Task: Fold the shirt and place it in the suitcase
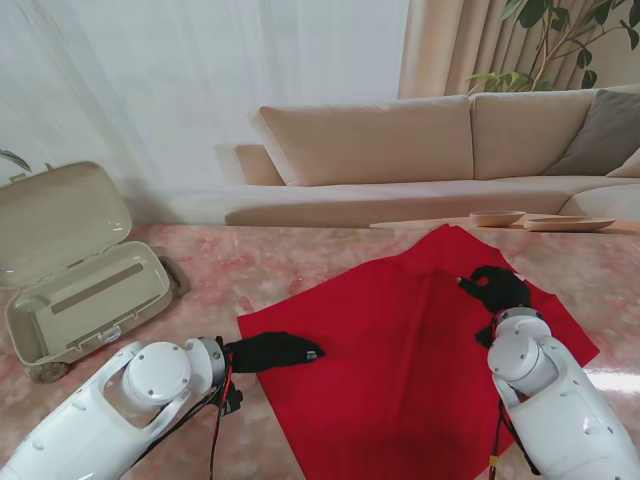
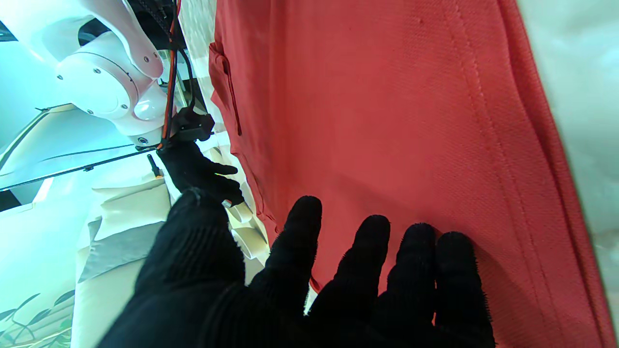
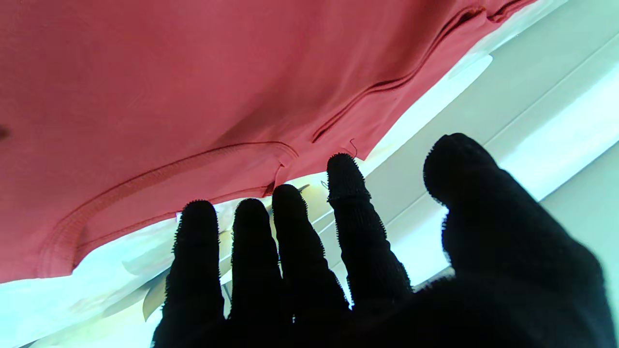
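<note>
A red shirt (image 1: 400, 350) lies spread flat on the pink marble table, reaching from the middle to the right. My left hand (image 1: 272, 351), in a black glove, hovers flat and open over the shirt's left edge. Its fingers (image 2: 367, 251) are above the red cloth (image 2: 387, 121). My right hand (image 1: 498, 290) hovers open over the far right part of the shirt, near the collar. In the right wrist view its fingers (image 3: 285, 232) point along a hemmed edge of the shirt (image 3: 169, 96). The beige suitcase (image 1: 75, 265) stands open at the far left.
A beige sofa (image 1: 430, 150) runs behind the table. Wooden dishes (image 1: 540, 220) sit at the table's far right edge. A plant (image 1: 570, 35) stands at the back right. White curtains hang behind the suitcase.
</note>
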You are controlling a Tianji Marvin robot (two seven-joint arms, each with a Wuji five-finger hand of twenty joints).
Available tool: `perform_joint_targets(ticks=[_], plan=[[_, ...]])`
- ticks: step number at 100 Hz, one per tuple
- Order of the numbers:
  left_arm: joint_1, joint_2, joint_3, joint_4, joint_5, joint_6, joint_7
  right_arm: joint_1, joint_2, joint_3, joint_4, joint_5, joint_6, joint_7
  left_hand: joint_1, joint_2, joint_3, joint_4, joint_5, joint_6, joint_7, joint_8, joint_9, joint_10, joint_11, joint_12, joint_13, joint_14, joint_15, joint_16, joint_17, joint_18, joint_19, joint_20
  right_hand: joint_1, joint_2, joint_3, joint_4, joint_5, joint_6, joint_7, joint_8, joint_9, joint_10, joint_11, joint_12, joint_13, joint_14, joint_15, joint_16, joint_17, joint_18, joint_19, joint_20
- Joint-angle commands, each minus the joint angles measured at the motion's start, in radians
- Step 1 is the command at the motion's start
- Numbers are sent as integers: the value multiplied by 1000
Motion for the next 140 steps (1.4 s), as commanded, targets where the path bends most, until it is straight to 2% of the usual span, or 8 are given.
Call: perform_joint_targets(ticks=[1,57,72,89,122,140], plan=[[3,5,5,23,11,20,-6,-5,5,1,17,-8,12,25,-27,46,-42,14,-34,7,-18,1,-32,15,-8,-17,-52,91,-12,-16,-7,66,-24,-28,-10,12,-13,14,-21,-13,-4,13,-18,-21,9,-18,-29,-32,-15,-35,7,-13,-27,17],[10,21,-41,45,152,55,-20,-11,18,7,41,-12,39,87,-22,39,-42,14,-30,-1,-15,4,-40,-15,9,-28,-66,46,-22,-36,-8,47,-55,-71,-20,1,3,14,-8,-13,0,12,7,-13,12,-16,-19,-12,-8,-34,30,3,-90,59],[27,10,-63,63,163,68,26,-21,23,7,37,-12,39,110,-16,30,-41,15,-28,-4,-11,6,-45,-25,12,-27,-76,30,-30,-39,-11,42,-80,-83,-19,6,4,13,-13,-11,-3,11,6,-11,10,-15,-20,-11,-7,-32,31,2,-99,72],[47,3,-84,74,186,54,68,-31,26,11,37,-7,46,130,-11,20,-41,14,-20,-6,-6,7,-44,-36,18,-25,-74,12,-36,-42,-10,38,-100,-88,-10,17,-8,13,-20,-6,-6,10,0,-11,5,-15,-24,-13,-7,-30,28,-4,-109,85],[82,-6,-143,63,170,19,103,-53,32,23,30,-10,53,156,0,8,-40,13,-3,-5,6,10,-22,-55,34,-16,-64,2,-38,-40,-5,35,-111,-82,1,32,-41,16,-23,-9,-7,13,-2,-14,1,-12,-21,-14,-5,-24,29,-6,-120,108],[109,-10,-187,18,137,6,111,-62,37,29,22,-14,52,178,1,6,-41,12,3,-7,10,10,-9,-60,39,-8,-59,-1,-37,-37,-5,35,-106,-70,1,32,-52,17,-17,-14,-5,13,4,-15,0,-10,-15,-10,-3,-20,35,-1,-122,117]])
